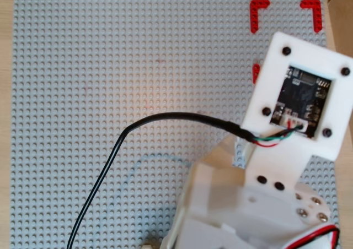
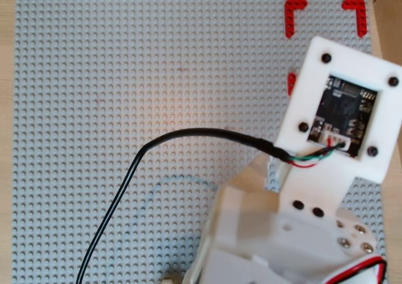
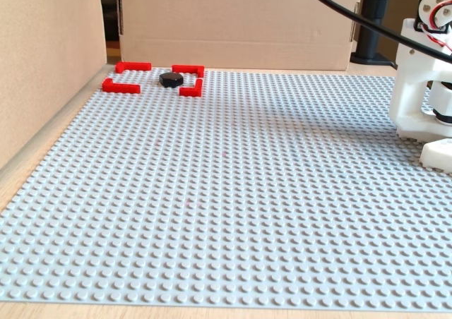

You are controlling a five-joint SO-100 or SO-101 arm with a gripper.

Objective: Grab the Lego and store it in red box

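Note:
The black hexagonal Lego [image 3: 170,80] lies flat inside the red box [image 3: 127,66] at the far left of the fixed view, close to its right-hand corners. In both overhead views only two top corners of the red box [image 1: 257,9] [image 2: 353,10] and a bit of a third show. The rest of the box and the Lego are hidden under the arm's white camera mount [image 1: 300,89] [image 2: 342,102]. The arm's white body [image 3: 424,86] stands at the right edge of the fixed view, far from the box. No gripper fingers show in any view.
Everything sits on a grey studded baseplate [image 1: 110,95] [image 3: 233,192]. A black cable [image 1: 110,155] [image 3: 339,5] runs from the arm across the plate. Cardboard walls stand behind [image 3: 233,22] and to the left [image 3: 42,65] of the plate.

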